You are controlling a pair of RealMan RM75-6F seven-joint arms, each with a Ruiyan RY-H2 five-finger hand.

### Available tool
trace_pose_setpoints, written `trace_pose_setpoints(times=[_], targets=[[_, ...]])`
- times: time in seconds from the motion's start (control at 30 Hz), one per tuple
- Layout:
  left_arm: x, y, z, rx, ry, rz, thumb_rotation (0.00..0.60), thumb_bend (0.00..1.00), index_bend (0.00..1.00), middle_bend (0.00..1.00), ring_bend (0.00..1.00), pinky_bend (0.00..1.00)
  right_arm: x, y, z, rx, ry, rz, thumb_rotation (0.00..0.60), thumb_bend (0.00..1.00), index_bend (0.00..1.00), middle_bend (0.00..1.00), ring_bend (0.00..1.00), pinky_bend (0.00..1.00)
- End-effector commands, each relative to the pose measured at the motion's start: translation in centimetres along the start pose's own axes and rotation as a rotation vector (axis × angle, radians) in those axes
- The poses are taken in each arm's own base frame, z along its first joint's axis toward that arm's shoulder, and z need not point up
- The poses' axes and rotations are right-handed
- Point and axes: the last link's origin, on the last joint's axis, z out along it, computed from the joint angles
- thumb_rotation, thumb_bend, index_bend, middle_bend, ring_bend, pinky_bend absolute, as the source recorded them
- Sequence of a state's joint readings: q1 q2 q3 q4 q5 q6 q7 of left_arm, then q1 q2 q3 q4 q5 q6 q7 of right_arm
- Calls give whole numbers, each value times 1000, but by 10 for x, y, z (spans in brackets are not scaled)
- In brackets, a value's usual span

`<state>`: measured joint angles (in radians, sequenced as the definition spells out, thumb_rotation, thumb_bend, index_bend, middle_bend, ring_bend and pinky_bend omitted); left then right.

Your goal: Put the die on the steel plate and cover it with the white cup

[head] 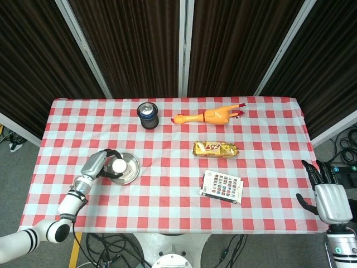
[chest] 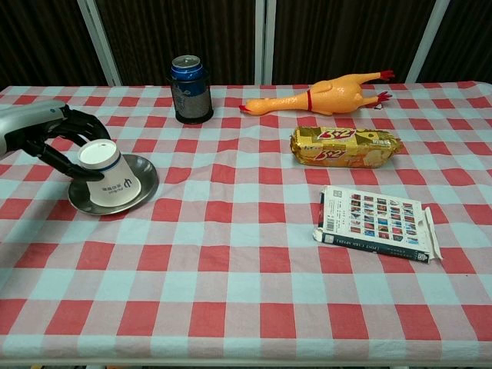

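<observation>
The die cannot be seen in either view. The left hand [chest: 46, 134] is cut off by the chest view's edge; the right hand [head: 329, 195] is shown only in the head view.

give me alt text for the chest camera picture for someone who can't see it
The left robot hand holds an upturned white cup on a steel plate on a red-checked table. Farther right lie a can, rubber chicken, snack pack and booklet.

Inverted white cup [chest: 108, 179] tilted on steel plate [chest: 143, 188]
</observation>
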<state>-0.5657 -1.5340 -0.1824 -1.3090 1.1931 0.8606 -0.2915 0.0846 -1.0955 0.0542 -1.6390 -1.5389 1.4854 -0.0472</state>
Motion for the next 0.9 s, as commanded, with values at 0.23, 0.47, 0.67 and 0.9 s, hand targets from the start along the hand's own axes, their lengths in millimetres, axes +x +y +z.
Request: trace_pose_setpoints(times=[0.23, 0.47, 0.67, 0.9], targets=[[13, -13, 4, 60, 57, -65, 600, 206, 560, 349, 220, 204, 0, -1, -1, 4, 5, 4, 600, 167, 61, 163, 0, 32], [32, -1, -5, -10, 128, -136, 600, 206, 560, 349, 220, 204, 2, 1, -3, 3, 14, 5, 600, 167, 61, 163, 0, 32], [59, -12, 22, 64, 227, -143, 600, 208, 560, 349, 220, 202, 1, 0, -4, 8, 12, 10, 600, 167, 61, 163, 0, 32], [60, -23, 53, 156, 241, -119, 600, 209, 546, 336, 219, 199, 1, 2, -6, -1, 15, 13, 600, 166, 62, 163, 0, 32]])
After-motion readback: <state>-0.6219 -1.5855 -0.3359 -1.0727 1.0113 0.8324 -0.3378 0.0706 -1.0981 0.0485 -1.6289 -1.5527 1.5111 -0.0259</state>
